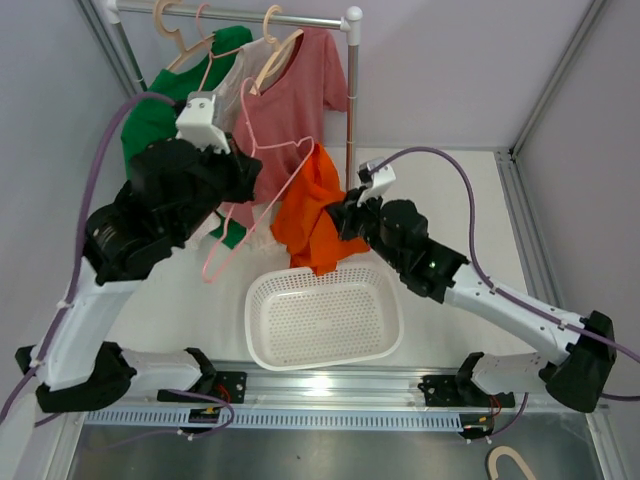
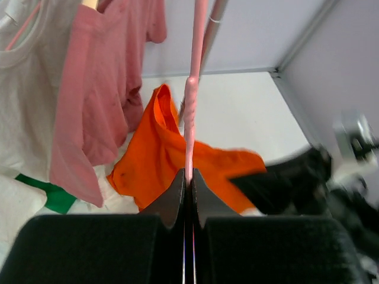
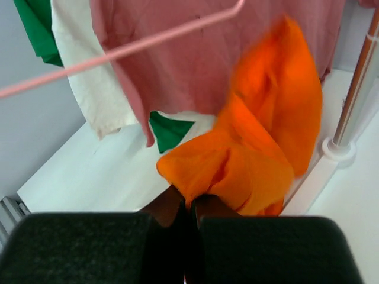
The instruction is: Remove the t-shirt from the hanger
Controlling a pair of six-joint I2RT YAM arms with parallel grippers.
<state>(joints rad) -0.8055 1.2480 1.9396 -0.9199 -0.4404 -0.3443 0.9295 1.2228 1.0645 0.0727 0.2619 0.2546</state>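
Observation:
My left gripper [image 1: 250, 183] is shut on a thin pink hanger [image 1: 285, 170] and holds it tilted in the air; the left wrist view shows the wire [image 2: 192, 106] pinched between the fingertips [image 2: 189, 176]. The orange t-shirt [image 1: 312, 212] hangs bunched below the hanger's right corner, over the basket's far edge. My right gripper [image 1: 338, 215] is shut on a fold of it, as the right wrist view shows [image 3: 190, 200]. There the shirt [image 3: 260, 148] hangs below the hanger bar [image 3: 118, 53]. Whether cloth still touches the hanger, I cannot tell.
A white mesh basket [image 1: 268, 340] sits on the table in front of the arms. A metal rack [image 1: 350, 90] at the back holds a pink shirt [image 1: 295, 100], a white one and a green one [image 1: 150, 120] on hangers. Another hanger lies at the bottom right [image 1: 510, 462].

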